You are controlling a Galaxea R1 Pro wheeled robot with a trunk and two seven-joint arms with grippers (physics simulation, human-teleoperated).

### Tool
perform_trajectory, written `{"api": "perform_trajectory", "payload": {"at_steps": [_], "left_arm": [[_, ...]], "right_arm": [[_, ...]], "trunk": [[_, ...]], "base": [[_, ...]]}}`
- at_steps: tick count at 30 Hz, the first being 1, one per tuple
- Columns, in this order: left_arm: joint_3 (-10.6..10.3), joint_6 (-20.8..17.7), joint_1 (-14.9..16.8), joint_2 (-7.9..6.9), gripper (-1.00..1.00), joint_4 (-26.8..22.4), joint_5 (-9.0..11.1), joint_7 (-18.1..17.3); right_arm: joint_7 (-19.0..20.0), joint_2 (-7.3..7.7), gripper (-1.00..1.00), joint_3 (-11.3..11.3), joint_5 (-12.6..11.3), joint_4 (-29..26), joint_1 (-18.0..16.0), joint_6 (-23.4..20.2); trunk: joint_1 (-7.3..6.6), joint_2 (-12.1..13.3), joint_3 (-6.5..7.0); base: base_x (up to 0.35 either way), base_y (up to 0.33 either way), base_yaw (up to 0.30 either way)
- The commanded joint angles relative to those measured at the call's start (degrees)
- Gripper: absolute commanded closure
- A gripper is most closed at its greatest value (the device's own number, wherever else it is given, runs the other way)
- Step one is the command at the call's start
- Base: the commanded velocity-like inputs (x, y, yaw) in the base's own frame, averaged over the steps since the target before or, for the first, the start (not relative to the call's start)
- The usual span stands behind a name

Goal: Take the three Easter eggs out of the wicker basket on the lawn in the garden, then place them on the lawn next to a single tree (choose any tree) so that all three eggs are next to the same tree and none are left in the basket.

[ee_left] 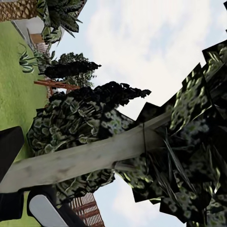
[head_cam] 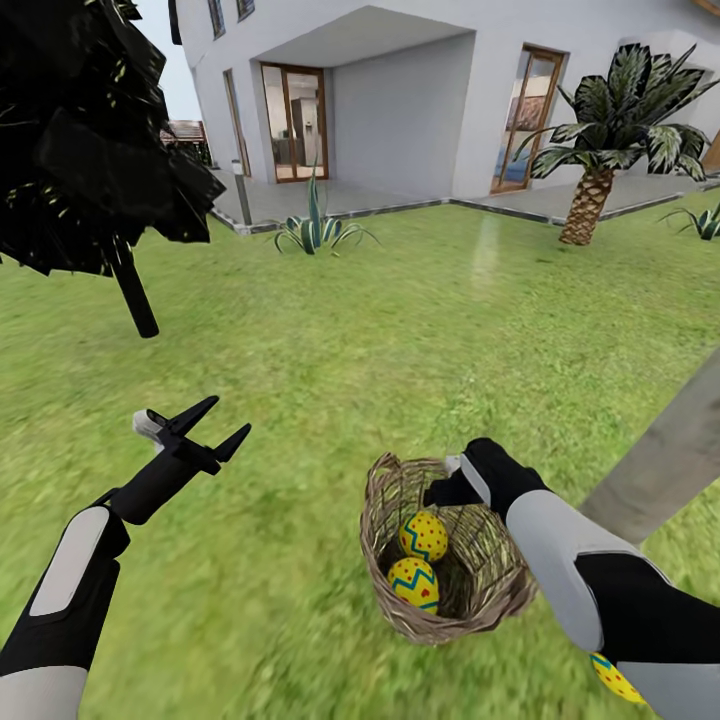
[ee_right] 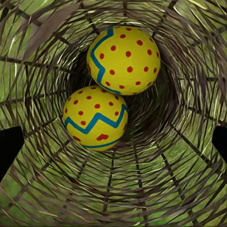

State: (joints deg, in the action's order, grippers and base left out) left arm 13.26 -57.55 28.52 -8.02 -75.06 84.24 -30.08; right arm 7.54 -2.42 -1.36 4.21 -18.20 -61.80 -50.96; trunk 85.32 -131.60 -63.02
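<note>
Two yellow Easter eggs with blue zigzag bands and red dots (head_cam: 419,560) are lying, touching each other, inside the small round basket of woven brown twigs (head_cam: 385,590) on the green lawn (head_cam: 400,330). A third egg (head_cam: 612,678) is lying on the grass near the pale grey tree trunk (head_cam: 665,465), so I judge two of three are done.

The right gripper (head_cam: 452,482) is hovering at the basket rim. Its wrist view is showing both eggs (ee_right: 109,87) with fingers spread, empty. The left gripper (head_cam: 215,420) is standing open, holding nothing.

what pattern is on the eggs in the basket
Yellow eggs with red dots and a blue zigzag band, clearest in the right wrist view.
</note>
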Motion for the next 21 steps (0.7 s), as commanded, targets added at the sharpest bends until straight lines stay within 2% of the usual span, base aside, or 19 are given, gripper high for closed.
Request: {"api": "perform_trajectory", "payload": {"at_steps": [1, 7, 21], "left_arm": [[0.06, -0.32, 0.04, 0.01, -1.0, 0.02, -0.13, -0.25], [0.02, -0.37, 0.04, 0.02, -1.0, 0.06, -0.13, -0.25], [0.07, -0.42, 0.04, -0.07, -1.0, 0.07, -0.13, -0.25]], "right_arm": [[0.44, -0.02, -1.0, -0.15, 0.46, -0.08, 0.03, -0.19], [0.3, -0.6, -1.0, -0.14, 0.53, 0.0, 0.1, -0.07], [0.4, -0.51, -1.0, -0.22, 0.84, -0.06, 0.19, 0.89]], "trunk": [[0.21, -0.43, -0.23], [1.53, -2.84, -1.31], [4.61, -8.46, -3.82]], "base": [[0.0, 0.0, 0.0], [0.0, 0.0, 0.0], [0.0, 0.0, 0.0]]}}
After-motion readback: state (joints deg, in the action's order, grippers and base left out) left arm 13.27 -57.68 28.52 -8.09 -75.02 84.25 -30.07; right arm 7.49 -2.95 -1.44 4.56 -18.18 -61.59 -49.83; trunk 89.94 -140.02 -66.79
